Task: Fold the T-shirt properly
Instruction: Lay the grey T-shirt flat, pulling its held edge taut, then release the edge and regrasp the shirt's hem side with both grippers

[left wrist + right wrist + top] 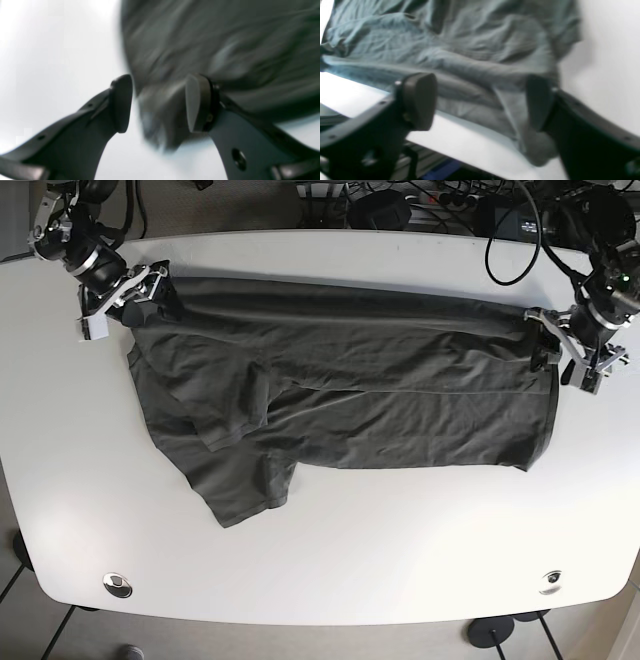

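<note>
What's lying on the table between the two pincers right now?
Only the T-shirt: its folded far edge spans from the right pincer to the left pincer, seen in the base view.

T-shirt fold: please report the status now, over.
Left end effector and right end effector both open, at the far edge of the T-shirt. T-shirt folded once lengthwise, one sleeve sticking out. Nothing in the way on the table.

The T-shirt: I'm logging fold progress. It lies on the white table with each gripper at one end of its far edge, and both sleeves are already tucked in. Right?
Not quite. In the base view one sleeve sticks out past the T-shirt toward the near edge of the table. The left gripper and right gripper are at the far edge's ends.
</note>
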